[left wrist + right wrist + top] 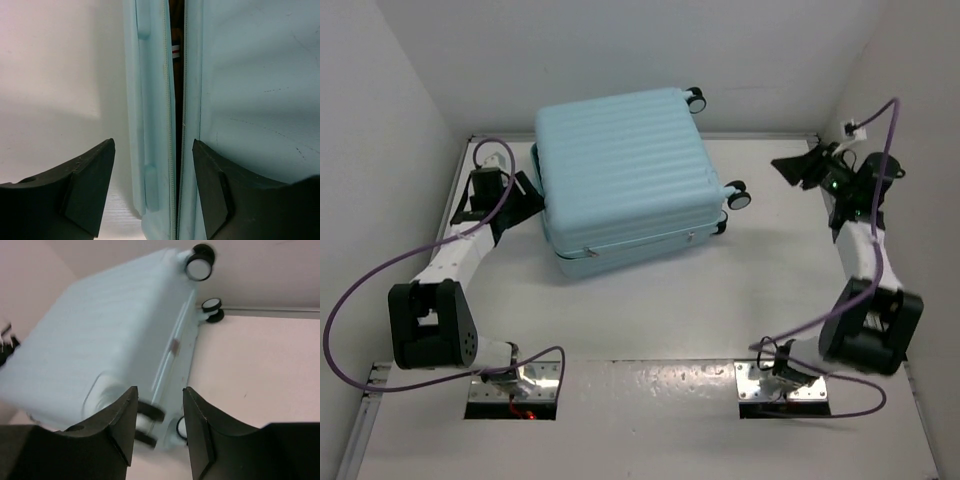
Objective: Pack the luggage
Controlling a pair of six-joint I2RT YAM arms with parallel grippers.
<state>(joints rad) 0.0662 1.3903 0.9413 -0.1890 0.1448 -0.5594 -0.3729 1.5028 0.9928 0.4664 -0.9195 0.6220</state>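
1. Here's the luggage (625, 175), lying flat toward the far side of the surface (650, 320), ribbed shell up, wheels (735, 195) pointing right.
2. The left pincer (153, 165) is right at the luggage's left edge. Its jaws are apart and straddle the rim of one half, with nothing clamped that I can see.
3. The right pincer (160, 395) hangs well apart on the wheel side, jaws apart and empty.
4. The step in hand looks like closing up. The two halves aren't fully together, and a dark gap (177, 100) runs between them.
5. To do it well, I'd press the upper half squarely down near that edge and keep the fingers out of the gap. The right arm could steady the wheel side so the case doesn't slide or roll.
6. Through the gap shows something brown with a red-and-white striped tag (175, 50). What it is, I can't tell. It sits close to the seam, so it could get pinched.
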